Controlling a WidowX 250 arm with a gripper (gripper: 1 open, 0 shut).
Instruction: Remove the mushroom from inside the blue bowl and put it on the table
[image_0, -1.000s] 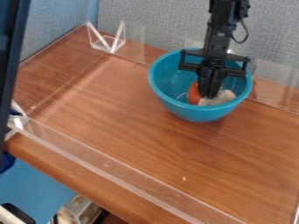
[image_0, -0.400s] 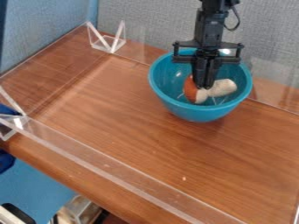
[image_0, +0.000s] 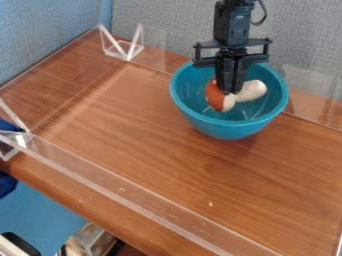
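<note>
- In the camera view, the jaws are narrow and seem closed on the mushroom (image_0: 235, 97), between orange cap and pale stem.
- The mushroom is within the rim of the blue bowl (image_0: 219, 127), above the desk (image_0: 171, 165).
- I judge it light, rather stiff, perhaps smooth; the narrow neck is the good place for holding, because the round cap could slip.

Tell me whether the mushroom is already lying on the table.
No, the mushroom is within the rim of the blue bowl, up at the claw.
</note>
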